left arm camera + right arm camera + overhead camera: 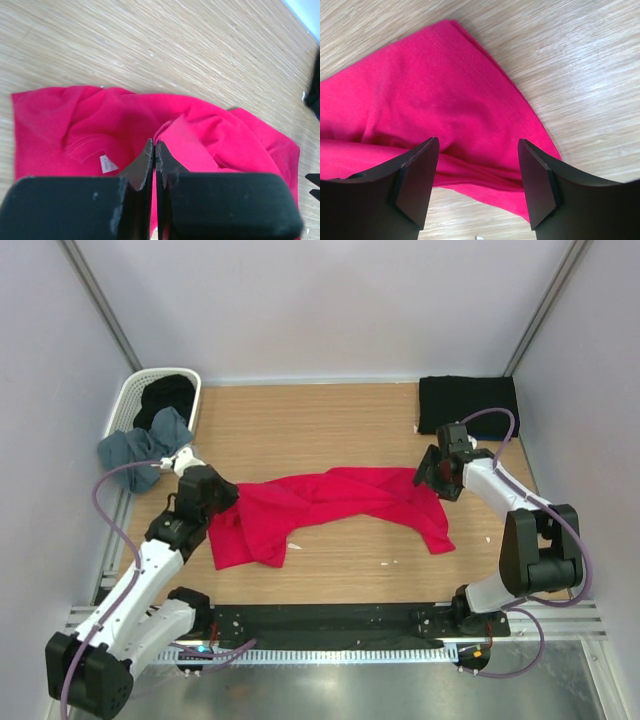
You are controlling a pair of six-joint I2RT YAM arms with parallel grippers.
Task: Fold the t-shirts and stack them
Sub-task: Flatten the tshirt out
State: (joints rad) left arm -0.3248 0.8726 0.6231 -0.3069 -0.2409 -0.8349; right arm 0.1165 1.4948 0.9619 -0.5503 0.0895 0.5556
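Observation:
The crimson-red t-shirt [340,498] lies crumpled across the middle of the wooden table. My left gripper [222,498] is at its left end. In the left wrist view the jaws [155,145] are shut, pinching a raised fold of the red t-shirt [75,125]. My right gripper [432,472] hovers over the shirt's right end. In the right wrist view it is open [479,150], with its fingers either side of a hem fold of the red t-shirt [445,90]. A folded black t-shirt [468,403] lies at the back right.
A white lattice basket [135,392] stands at the back left with a black t-shirt [167,392] in it. A grey-blue t-shirt [140,452] hangs over its front. White walls enclose the table. A metal rail [330,625] runs along the near edge.

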